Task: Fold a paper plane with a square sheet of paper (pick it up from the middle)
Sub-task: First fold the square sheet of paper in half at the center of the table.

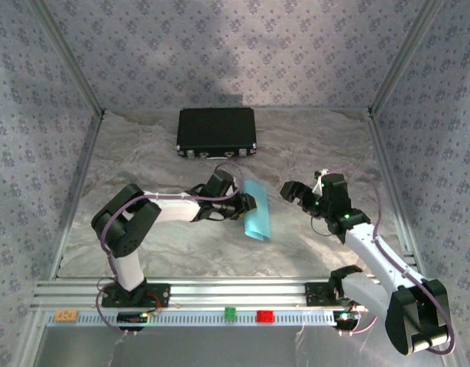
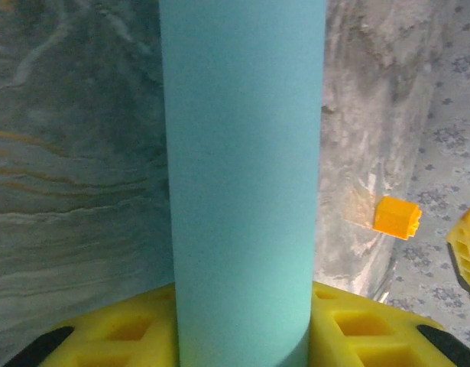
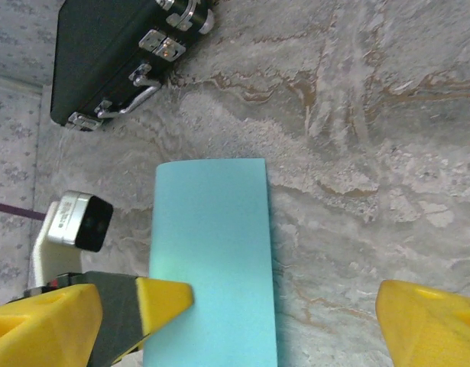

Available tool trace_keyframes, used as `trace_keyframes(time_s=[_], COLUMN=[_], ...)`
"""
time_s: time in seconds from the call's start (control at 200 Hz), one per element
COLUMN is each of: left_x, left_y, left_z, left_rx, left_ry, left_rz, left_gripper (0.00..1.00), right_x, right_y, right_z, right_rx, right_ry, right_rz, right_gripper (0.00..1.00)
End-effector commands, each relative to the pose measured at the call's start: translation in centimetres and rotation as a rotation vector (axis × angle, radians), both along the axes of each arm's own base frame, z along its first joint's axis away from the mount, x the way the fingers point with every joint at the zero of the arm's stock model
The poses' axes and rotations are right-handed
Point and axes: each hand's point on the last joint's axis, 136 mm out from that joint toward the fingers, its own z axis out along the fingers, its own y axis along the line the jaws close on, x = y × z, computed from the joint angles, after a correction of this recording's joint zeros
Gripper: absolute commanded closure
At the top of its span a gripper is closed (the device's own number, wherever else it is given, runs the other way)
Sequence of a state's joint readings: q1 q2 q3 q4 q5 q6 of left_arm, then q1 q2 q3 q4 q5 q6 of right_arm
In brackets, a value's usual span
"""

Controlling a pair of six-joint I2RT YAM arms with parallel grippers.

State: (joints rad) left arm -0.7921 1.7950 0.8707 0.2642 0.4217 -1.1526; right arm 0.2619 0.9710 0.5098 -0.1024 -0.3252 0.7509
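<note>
Left pincer (image 1: 247, 205) is closed partway on the square sheet of paper (image 1: 257, 218). Its yellow moulded pads (image 2: 357, 330), marked with square recesses, sit on either side of the sheet's lower end in the left wrist view. The paper is thin, matte and light blue. From above and from the right wrist it reads as a long rectangle, not a square, and up close its face bows in a soft curve with no sharp crease. It sits mid-table, just right of the left pincer; I cannot tell whether its far edge touches the table (image 1: 181, 245). The pads' inner faces are hidden behind the sheet, and the bottom of the right wrist picture cuts off the sheet's near end. Right pincer (image 1: 294, 191) stands just beside the paper with its yellow fingers (image 3: 82, 321) spread wide and nothing between them. Neither fingertip overlaps the sheet's edge in its own view, and no contact shows. The table has a marbled grey-and-tan surface. At its back lies a black case (image 1: 217, 131), rectangular and hard-shelled, with metal latches and a handle. On the ribbed aluminium rail (image 1: 219, 290) at the near edge sit a red block (image 1: 264, 315) and a green block (image 1: 230, 313).
</note>
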Motion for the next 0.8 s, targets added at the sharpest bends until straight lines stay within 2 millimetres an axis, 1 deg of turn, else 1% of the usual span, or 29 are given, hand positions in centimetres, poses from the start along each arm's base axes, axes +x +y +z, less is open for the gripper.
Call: trace_keyframes(time_s=[0.0,0.075,0.19,0.275,0.32,0.52,0.69,0.795], left_x=[-0.2,-0.4,-0.5,-0.4,-0.4,-0.1,0.2,0.2], left_y=[0.8,1.5,2.2,2.5,2.8,3.5,4.3,4.7], left_z=[-1.3,-2.1,-2.7,-2.5,-2.5,-1.1,-0.2,-0.1], left_rx=[0.062,0.112,0.168,0.21,0.238,0.347,0.388,0.409], left_ry=[-0.003,0.002,-0.002,-0.021,-0.033,-0.103,-0.138,-0.149], left_rz=[-0.002,-0.001,-0.014,-0.023,-0.033,-0.078,-0.075,-0.081], left_gripper=[0.62,0.6,0.56,0.5,0.48,0.38,0.37,0.41], right_x=[-0.1,-0.1,-0.1,-0.1,-0.2,-0.3,-0.4,-0.3], right_y=[0.8,0.9,1.1,1.0,1.1,1.1,1.2,1.3], right_z=[-0.1,-0.2,-0.3,-0.4,-0.4,-0.6,-0.7,-0.7], right_rx=[0.032,0.035,0.038,0.036,0.037,0.033,0.033,0.032], right_ry=[-0.004,0.004,0.01,0.014,0.015,0.023,0.024,0.025], right_rz=[0.045,0.05,0.052,0.048,0.048,0.049,0.054,0.056], right_gripper=[0.07,0.07,0.07,0.07,0.07,0.07,0.06,0.06])
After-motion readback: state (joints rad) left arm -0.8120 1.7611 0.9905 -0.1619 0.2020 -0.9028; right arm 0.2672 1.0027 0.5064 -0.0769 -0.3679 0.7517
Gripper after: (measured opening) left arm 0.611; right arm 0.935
